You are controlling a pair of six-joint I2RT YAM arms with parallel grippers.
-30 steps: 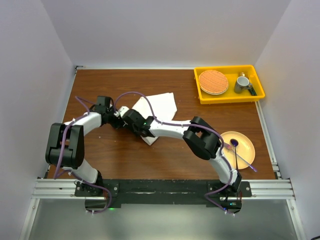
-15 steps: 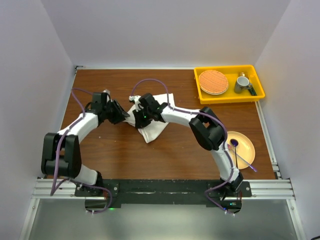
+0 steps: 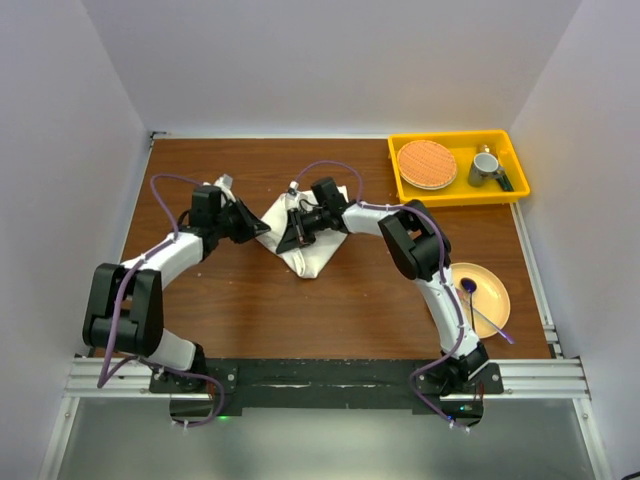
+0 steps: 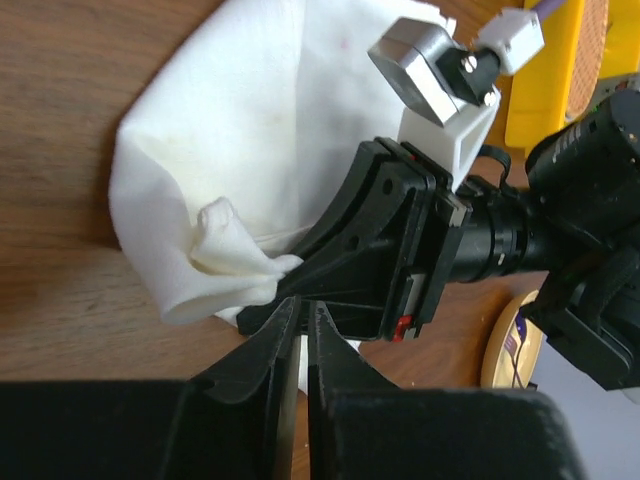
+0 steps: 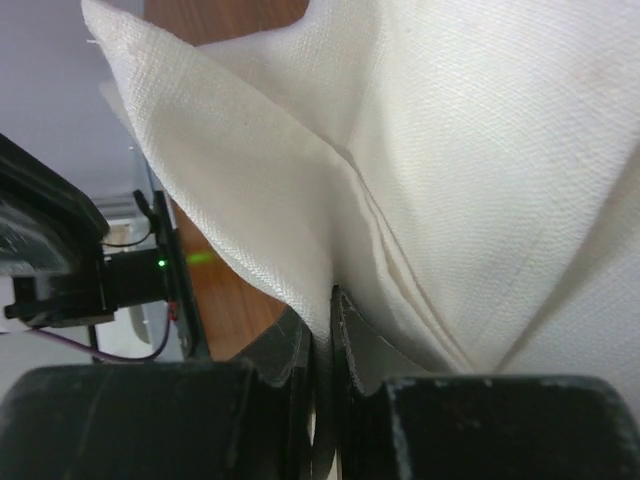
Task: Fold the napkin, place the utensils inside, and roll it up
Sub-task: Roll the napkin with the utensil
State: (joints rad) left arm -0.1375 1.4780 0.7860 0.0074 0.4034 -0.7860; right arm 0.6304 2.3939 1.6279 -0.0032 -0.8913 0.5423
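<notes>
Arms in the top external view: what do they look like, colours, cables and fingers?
Both the left arm and right arm have white links with bulky black joint housings. A purple cable loops along each. The wrist views show black, tapering fingers. Both stand on a black base rail.

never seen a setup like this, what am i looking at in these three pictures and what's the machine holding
These are two robot arms bolted to a wooden table. The overhead picture looks down from behind them; the two close-ups come from a camera on each wrist. On the table lie a white napkin, a yellow tray holding a woven disc and a cup, and a plate with a purple-ended utensil. The right arm's fingers pinch a fold of the napkin. The left arm's fingers are nearly closed at its edge; whether they grip it is unclear.
</notes>
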